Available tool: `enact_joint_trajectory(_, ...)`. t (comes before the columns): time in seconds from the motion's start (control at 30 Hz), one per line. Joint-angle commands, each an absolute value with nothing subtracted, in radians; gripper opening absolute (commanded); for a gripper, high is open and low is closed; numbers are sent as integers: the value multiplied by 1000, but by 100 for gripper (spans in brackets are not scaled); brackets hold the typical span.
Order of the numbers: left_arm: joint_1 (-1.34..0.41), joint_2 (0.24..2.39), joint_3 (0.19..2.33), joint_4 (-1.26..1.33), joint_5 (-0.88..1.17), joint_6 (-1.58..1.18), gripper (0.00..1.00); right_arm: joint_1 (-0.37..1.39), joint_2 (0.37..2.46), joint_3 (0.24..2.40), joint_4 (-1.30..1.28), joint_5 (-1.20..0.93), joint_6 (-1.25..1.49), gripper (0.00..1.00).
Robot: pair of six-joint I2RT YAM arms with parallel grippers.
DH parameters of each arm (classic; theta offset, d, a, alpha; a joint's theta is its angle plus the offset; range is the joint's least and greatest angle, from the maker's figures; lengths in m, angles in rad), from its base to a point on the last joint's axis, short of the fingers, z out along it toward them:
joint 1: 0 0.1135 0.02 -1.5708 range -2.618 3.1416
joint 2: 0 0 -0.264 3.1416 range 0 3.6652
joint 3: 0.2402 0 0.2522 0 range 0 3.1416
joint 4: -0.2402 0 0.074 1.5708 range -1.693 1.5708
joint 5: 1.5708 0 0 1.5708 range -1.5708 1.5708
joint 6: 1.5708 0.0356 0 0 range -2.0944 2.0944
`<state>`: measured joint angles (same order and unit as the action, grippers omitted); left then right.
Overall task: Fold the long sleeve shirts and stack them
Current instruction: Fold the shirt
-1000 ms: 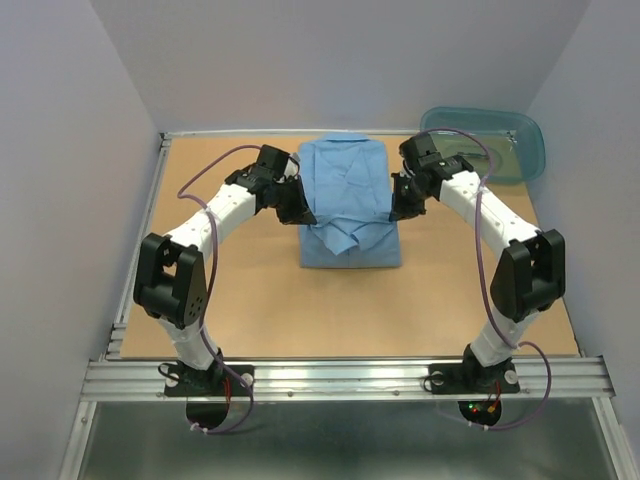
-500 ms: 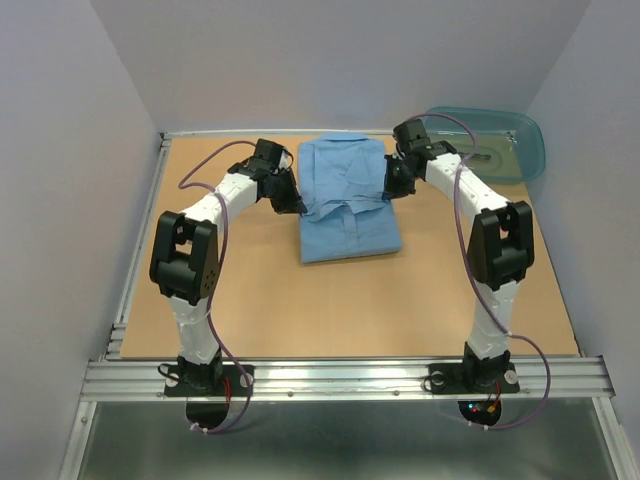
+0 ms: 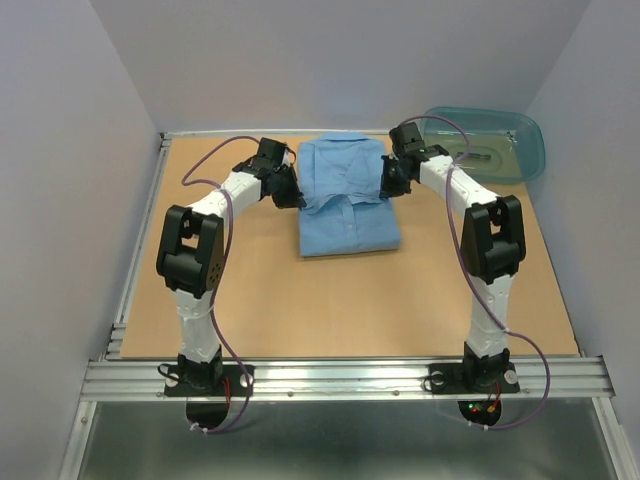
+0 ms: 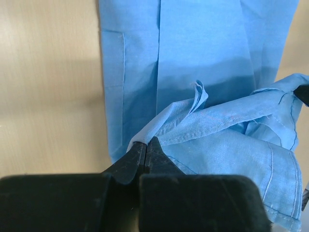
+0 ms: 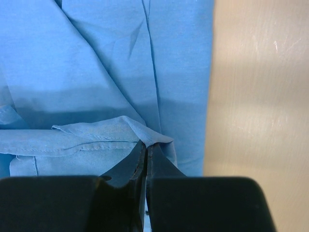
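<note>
A plain light blue cotton long-sleeve shirt is noted, one shade throughout. A translucent teal plastic tub is noted at the far right corner of the tan wooden table.

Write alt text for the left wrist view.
The left hand, shut, pinches a stitched edge of the light blue shirt, with that fabric bunched over the flat part of the garment. The shirt lies on a tan table, which shows on the left.
</note>
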<state>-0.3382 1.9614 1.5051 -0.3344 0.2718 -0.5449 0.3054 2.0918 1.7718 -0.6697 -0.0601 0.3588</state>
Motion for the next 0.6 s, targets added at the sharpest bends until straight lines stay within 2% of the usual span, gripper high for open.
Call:
enact_joint_trajectory(0.0,-333,1971,1562,-288,238,-506,0,304,2092,1795,-601,-5,362,1)
enact_joint_trajectory(0.4,-333,2022,1600,-271,227,-485,1,302,2126,1760,-569,41,382,4)
enact_joint_trajectory(0.57,-334,2036,1617,-267,210,-479,4,302,2140,1767,-565,51,387,14)
